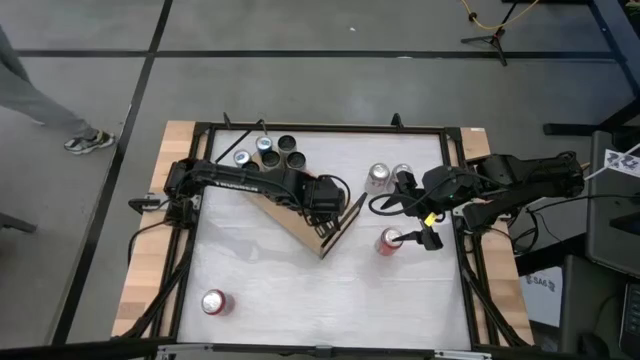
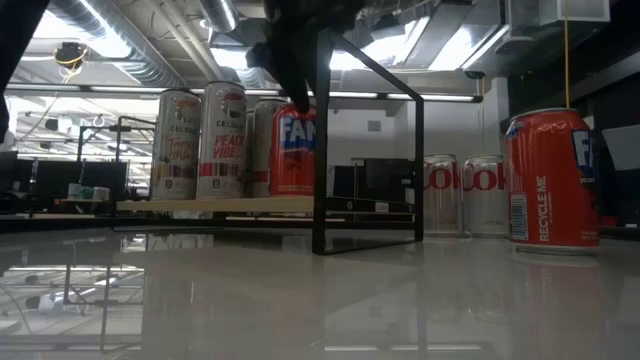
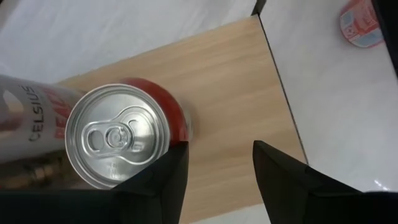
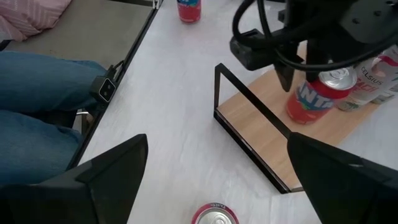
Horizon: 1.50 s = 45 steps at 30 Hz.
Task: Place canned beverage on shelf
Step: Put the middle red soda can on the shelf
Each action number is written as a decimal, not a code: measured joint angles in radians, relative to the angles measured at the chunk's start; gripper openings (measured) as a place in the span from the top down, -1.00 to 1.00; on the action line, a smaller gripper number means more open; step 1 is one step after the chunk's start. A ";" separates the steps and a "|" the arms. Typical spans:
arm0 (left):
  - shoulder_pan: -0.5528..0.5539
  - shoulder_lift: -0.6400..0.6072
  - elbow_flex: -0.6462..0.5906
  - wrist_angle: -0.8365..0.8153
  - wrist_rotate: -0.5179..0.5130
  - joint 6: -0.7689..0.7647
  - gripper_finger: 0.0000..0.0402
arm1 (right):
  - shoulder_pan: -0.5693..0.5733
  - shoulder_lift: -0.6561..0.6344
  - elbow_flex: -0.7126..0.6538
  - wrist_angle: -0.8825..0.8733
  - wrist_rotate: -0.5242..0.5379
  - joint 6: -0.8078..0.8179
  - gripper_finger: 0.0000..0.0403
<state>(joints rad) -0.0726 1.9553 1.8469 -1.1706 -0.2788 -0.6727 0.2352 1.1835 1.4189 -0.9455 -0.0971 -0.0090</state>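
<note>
Nearest the low camera, in front of the shelf and off its open end, a red can stands upright on the white table. The right gripper waits well above this can, on the side away from the shelf, with its fingers spread wide and nothing between them.

On the shelf's end, just inside the black frame, a red Fanta can stands upright on the wooden board. The left gripper hangs over it. Its fingers are pressed near together with only bare board showing in the narrow gap. They pinch nothing, and the can sits just outside one finger. Farther along the shelf, two tall Celsius cans stand right next to the Fanta can.

Beyond the shelf, two Coke cans stand together on the table.

This Fanta can looks placed. Judging by its unopened top, such a can is probably full, so fairly heavy and stiff. Its smooth, rounded wall is likely to slip. The surest hold is across the middle of the body, square to its axis, firm but not denting. Tipped, it would roll.
</note>
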 joint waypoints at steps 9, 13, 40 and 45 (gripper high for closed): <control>0.032 0.000 0.000 0.000 -0.012 0.034 0.16 | 0.000 0.000 0.000 0.000 0.000 0.000 -0.88; 0.033 0.000 0.000 0.010 0.001 0.055 0.16 | 0.000 0.000 0.000 0.000 0.000 0.000 -0.88; 0.013 -0.006 0.000 -0.119 -0.051 -0.026 0.16 | 0.000 0.000 0.000 0.000 0.000 0.000 -0.88; 0.035 -0.006 0.000 -0.120 -0.052 -0.025 0.16 | 0.000 0.000 0.000 0.000 0.000 0.000 -0.88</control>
<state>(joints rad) -0.0376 1.9495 1.8469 -1.2903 -0.3309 -0.6975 0.2352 1.1832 1.4189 -0.9455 -0.0971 -0.0086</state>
